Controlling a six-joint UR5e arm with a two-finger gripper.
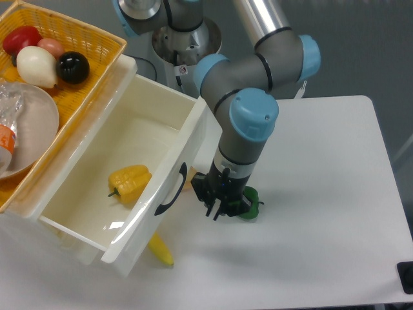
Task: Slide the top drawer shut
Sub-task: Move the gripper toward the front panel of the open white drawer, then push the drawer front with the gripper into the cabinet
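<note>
Jaws point down at the table, well above it and just right of the drawer front; from this angle I cannot tell whether they are open or shut, and nothing seems to be held. The gripper (218, 201) hangs higher than the green pepper (248, 203), which lies on the table (335, 194) partly hidden behind it.

Going left to right: the yellow basket (97, 39) sits on top of the cabinet, holding round items and a bowl. Below it, the top drawer (122, 174) is pulled far out toward the lower right, with a yellow pepper (129, 182) lying inside. Its black handle (171, 190) curves across the front panel. A yellow object (161, 250) pokes out under the drawer's front corner, and something pale orange (191, 179) lies beside the front panel, between drawer and gripper.

The step in hand looks like lining up for the push. To do it well, the gripper should meet the front panel near the handle, about mid-width, and press along the drawer's own line of travel, up and to the left. An off-centre push could skew the drawer in its runners. The items near the front may snag, so a slow, steady push seems wise.
</note>
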